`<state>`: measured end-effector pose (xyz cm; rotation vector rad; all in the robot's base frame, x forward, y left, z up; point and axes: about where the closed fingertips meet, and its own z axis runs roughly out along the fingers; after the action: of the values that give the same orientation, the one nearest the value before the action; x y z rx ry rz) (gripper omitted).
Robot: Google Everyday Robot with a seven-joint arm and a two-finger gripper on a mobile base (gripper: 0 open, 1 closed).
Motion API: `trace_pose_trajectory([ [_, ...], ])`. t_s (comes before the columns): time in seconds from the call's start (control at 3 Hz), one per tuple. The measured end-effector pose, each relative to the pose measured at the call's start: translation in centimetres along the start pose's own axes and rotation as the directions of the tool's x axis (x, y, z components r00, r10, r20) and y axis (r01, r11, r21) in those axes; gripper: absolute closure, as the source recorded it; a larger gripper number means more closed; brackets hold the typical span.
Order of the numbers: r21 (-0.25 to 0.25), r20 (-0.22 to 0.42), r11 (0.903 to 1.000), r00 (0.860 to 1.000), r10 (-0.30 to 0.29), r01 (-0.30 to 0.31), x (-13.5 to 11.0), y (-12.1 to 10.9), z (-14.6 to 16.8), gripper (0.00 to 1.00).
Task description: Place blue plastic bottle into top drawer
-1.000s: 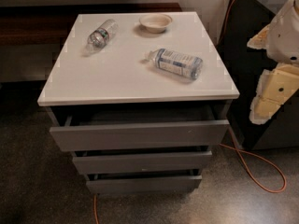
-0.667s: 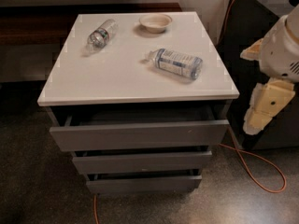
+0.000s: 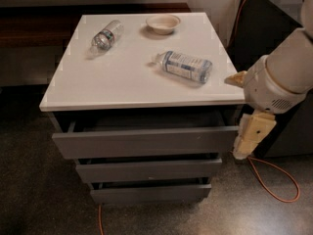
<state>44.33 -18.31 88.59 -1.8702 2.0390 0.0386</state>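
Note:
The blue plastic bottle [image 3: 186, 66] lies on its side on the white cabinet top [image 3: 122, 77], right of centre, with its white cap pointing left. The top drawer [image 3: 146, 141] is pulled out a little, with a dark gap behind its grey front. My gripper [image 3: 246, 148] hangs pointing down at the cabinet's front right corner, level with the top drawer's right end. It is below and to the right of the bottle, touches neither and holds nothing.
A slimmer clear bottle [image 3: 105, 37] lies at the back left of the top and a small beige bowl [image 3: 163, 23] at the back. Two lower grey drawers [image 3: 146, 170] stick out slightly. An orange cable [image 3: 276, 180] loops on the floor at right, by dark furniture [image 3: 266, 33].
My arm has swung left and down, from beside the dark furniture to the cabinet's front right corner. The bottles, bowl and drawers have not moved.

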Motion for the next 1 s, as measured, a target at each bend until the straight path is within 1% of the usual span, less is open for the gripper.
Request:
trace_pose_trajectory([
  [0.33, -0.036, 0.119, 0.9955, 0.989, -0.083, 0.088, -0.1, 1.0, 6.4, 0.0],
  [0.67, -0.05, 0.205, 0.9876, 0.969, -0.135, 0.149, 0.2, 1.9, 10.8, 0.0],
  [1.0, -0.045, 0.228, 0.9825, 0.959, -0.166, 0.181, 0.9, 2.2, 15.0, 0.0],
])
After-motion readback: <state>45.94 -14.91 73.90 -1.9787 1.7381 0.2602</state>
